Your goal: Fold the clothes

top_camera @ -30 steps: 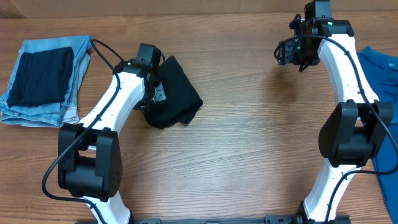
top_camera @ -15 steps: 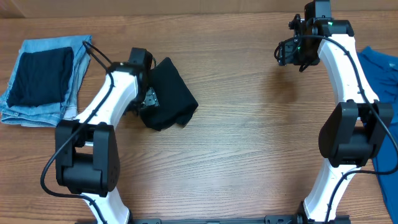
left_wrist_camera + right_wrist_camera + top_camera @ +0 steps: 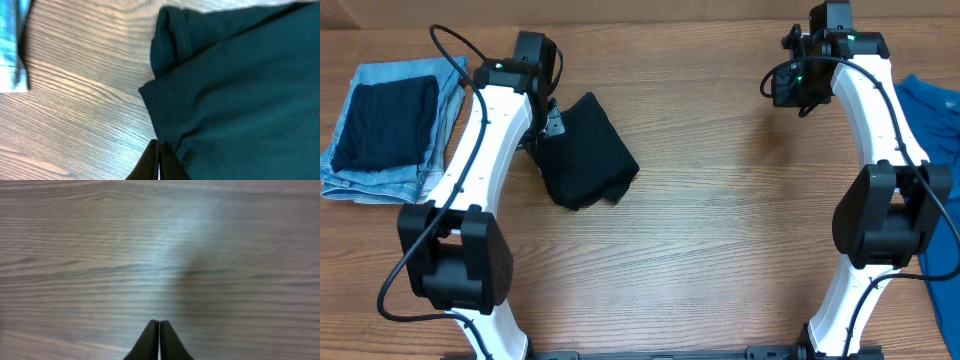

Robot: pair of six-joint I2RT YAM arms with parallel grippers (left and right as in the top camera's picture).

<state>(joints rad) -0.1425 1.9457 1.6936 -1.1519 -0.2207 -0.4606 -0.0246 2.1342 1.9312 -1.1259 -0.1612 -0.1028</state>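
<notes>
The black T-shirt (image 3: 588, 152) lies as a folded, slightly rumpled bundle left of the table's middle; in the left wrist view the black T-shirt (image 3: 240, 85) looks dark teal and fills the right side. My left gripper (image 3: 552, 120) hovers at the bundle's far left edge. Its jaws are pressed together with no cloth between them, and the left gripper's tips (image 3: 159, 144) sit just beside the fabric's edge. My right gripper (image 3: 782, 85) hangs far off at the back right. In the right wrist view the right gripper (image 3: 159, 322) is shut over bare wood.
Folded light-blue jeans (image 3: 395, 170) with a dark folded garment (image 3: 385, 125) on top lie at the far left; a strip of the jeans (image 3: 9, 45) shows in the left wrist view. A bright blue garment (image 3: 932, 110) lies at the right edge.
My left arm has drawn back toward the far side, off the top of the black bundle, which now lies uncovered. The right gripper has shut; its arm has stayed in place.
</notes>
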